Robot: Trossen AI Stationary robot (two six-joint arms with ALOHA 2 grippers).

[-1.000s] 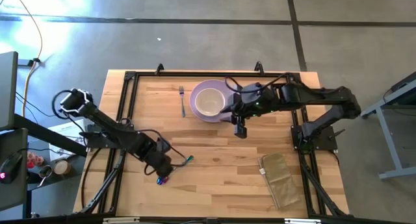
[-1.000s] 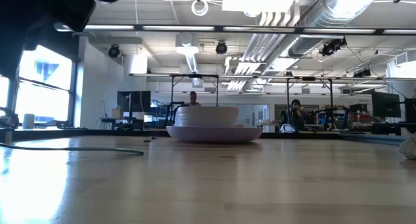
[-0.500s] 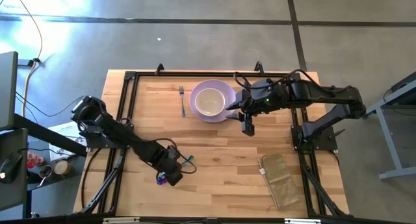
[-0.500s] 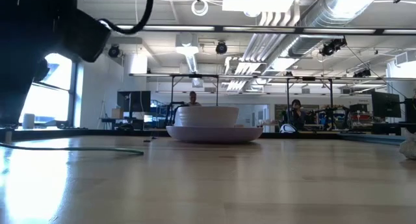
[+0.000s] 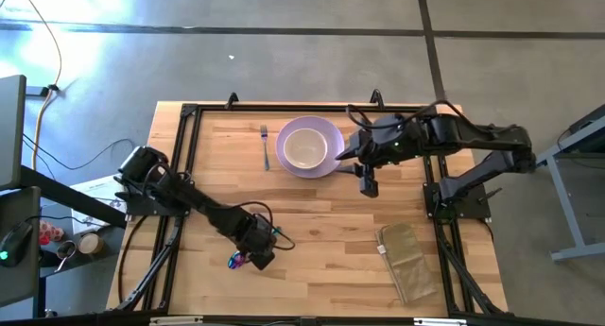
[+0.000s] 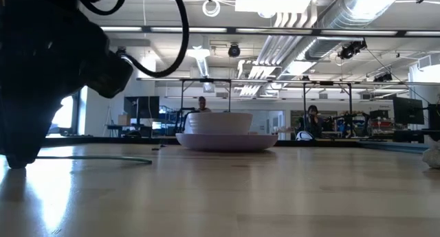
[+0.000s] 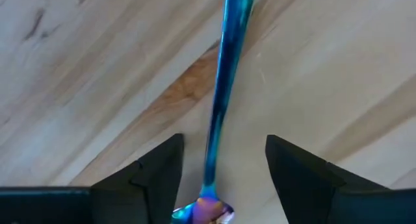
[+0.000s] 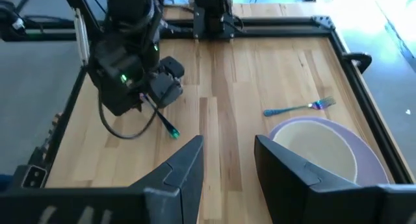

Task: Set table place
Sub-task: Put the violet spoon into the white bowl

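1. My left end effector [image 5: 253,257] hung low over the near-left part of the counter [image 5: 331,222], fingers [image 7: 153,175] spread apart with the spoon [image 7: 221,113] lying flat on the wood between them, apparently touching neither.
2. The spoon's long axis ran straight out ahead of that end effector, handle stretching away from the wrist, one end close in between the fingers; my left arm was by far the nearer one.
3. The spoon looked thin and glossy, iridescent blue shading to purple at the near end.
4. The plate [image 5: 326,161] with the bowl [image 5: 304,149] on it sat at the far middle of the counter, well apart from the spoon; the fork [image 5: 265,145] lay just beside the plate's left edge.
5. My right end effector [image 5: 369,182] hovered just right of the plate, fingers spread and holding nothing.
6. A folded cloth [image 5: 406,258] lay near the right front corner.
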